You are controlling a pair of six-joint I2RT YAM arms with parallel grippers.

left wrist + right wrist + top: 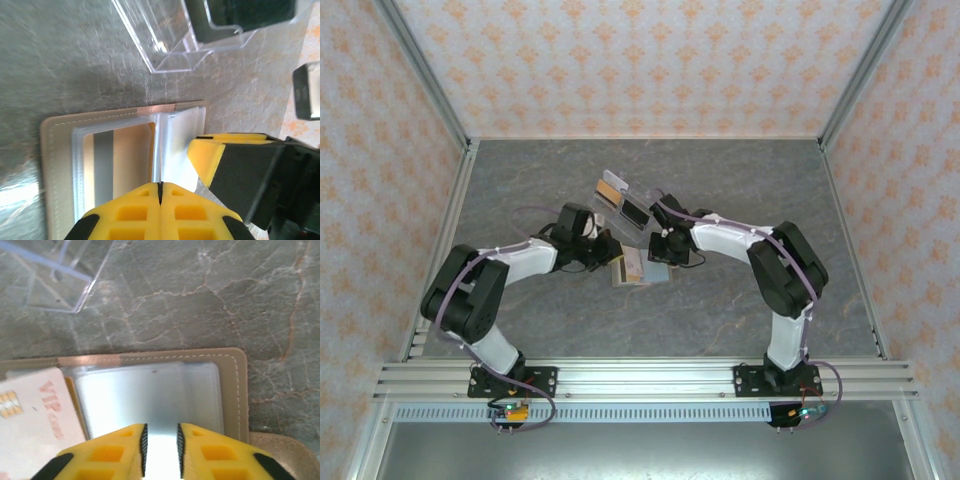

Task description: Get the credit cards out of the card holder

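Tabletop point(750, 180) stretches open on every side up to the patterned walls, with one clear plastic stand point(625, 200) just above centre. Both arms bend inward to one tan card holder point(633, 266) at centre. The left gripper point(160, 187) pinches the VIP card, fingers together. The right gripper point(161, 430) is narrow over the sleeve, and it grips nothing. One credit card shows in the sleeves, a tan striped one; the pale one lettered VIP is out, above the holder.

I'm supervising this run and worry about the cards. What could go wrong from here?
The left tool is shut at the clear sleeve; pulling may drag the whole tan card holder instead of freeing a card. The right tool sits close beside it, so the two could collide. The VIP card held over the holder might be knocked away.
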